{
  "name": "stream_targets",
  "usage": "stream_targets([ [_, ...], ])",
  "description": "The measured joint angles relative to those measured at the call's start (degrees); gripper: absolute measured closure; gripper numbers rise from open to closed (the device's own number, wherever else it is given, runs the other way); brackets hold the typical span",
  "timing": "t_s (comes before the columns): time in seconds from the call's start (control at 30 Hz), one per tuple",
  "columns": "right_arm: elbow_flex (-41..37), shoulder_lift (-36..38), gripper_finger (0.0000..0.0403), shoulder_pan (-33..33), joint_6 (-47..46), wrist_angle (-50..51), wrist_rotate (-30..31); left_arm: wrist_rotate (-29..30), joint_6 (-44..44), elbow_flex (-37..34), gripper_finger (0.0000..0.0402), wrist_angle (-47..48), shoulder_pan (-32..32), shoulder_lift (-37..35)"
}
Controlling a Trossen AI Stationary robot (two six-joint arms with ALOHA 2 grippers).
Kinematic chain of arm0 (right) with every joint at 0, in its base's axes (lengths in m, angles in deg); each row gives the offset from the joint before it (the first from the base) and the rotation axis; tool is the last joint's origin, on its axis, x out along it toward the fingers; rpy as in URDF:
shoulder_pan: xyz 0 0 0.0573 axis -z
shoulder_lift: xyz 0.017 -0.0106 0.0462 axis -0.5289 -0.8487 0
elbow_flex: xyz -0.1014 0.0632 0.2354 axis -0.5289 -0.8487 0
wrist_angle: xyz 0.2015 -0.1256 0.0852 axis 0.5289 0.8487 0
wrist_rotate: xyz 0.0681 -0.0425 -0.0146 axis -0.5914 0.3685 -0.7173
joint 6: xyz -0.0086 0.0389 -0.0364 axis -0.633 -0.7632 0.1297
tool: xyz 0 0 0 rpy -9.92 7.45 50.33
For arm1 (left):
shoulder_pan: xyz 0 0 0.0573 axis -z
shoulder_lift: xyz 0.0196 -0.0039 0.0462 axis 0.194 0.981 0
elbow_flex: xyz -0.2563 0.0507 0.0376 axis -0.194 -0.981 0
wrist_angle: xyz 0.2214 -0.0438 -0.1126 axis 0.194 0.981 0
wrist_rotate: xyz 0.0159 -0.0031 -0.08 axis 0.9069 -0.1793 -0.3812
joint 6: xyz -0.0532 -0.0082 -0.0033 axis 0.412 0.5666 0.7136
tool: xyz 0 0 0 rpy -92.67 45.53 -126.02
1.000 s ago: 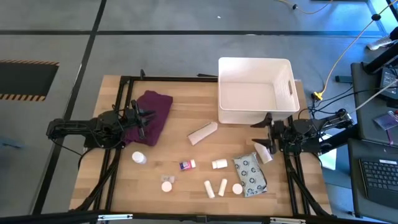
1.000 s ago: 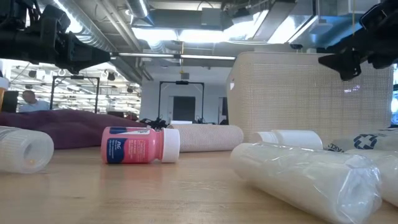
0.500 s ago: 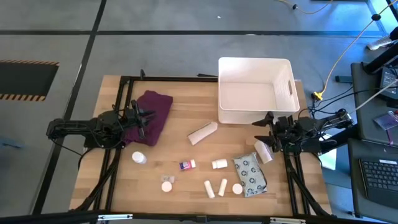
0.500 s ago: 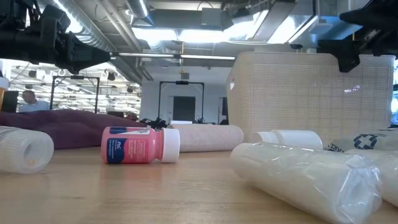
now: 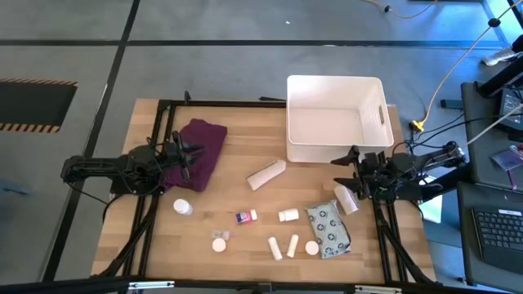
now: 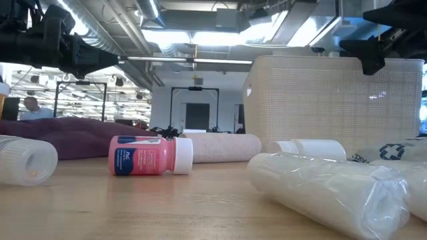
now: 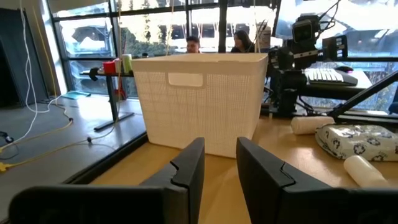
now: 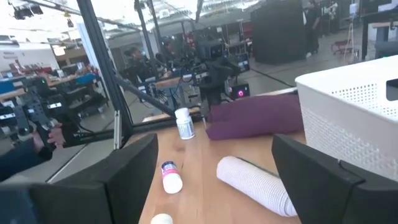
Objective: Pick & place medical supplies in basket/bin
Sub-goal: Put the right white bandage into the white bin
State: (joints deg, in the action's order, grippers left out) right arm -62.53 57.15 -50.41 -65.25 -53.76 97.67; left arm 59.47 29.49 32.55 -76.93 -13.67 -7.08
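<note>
The white basket (image 5: 335, 80) stands at the table's far right. The supplies lie on the near half: a beige roll (image 5: 266, 174), a pink-labelled bottle (image 5: 246, 216), a grey patterned pouch (image 5: 329, 229), white tubes (image 5: 275, 247), round containers (image 5: 219, 243) and a white bottle (image 5: 182, 207). My right gripper (image 5: 350, 171) hovers open, just near of the basket and above a pale tube. Its wrist view looks across the roll (image 8: 255, 180). My left gripper (image 5: 186, 155) waits above the purple cloth (image 5: 200, 151), its fingers (image 7: 186, 174) a narrow gap apart.
Dark frame rails run along the table's left, right and far edges. The purple cloth lies at the far left. Bare wood shows between the cloth and the basket. People sit in the room beyond the table (image 7: 194, 43).
My right gripper has risen slightly and tipped toward level during the first half second, then kept still. No supply has moved.
</note>
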Motion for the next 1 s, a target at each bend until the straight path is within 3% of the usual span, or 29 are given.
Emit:
stream_targets([
  [0.23, 11.56, -17.72, 0.0086, 0.00, -0.95, 1.85, 2.97, -0.02, 0.00, 0.00, 0.0313, -0.50, 0.02, 0.02],
  [0.43, 32.17, -36.28, 0.0086, -0.02, -10.55, 22.32, 2.99, -0.04, 0.00, 0.00, 0.0313, -0.54, 0.00, 0.02],
  [0.7, 56.41, -59.25, 0.0086, -2.29, -41.08, 60.14, 0.58, -0.07, 0.00, 0.00, 0.0313, -0.56, 0.02, 0.02],
  [1.0, 60.65, -72.98, 0.0086, -10.71, -74.48, 84.57, -3.74, -0.07, 0.00, 0.00, 0.0313, -0.58, 0.02, 0.02],
])
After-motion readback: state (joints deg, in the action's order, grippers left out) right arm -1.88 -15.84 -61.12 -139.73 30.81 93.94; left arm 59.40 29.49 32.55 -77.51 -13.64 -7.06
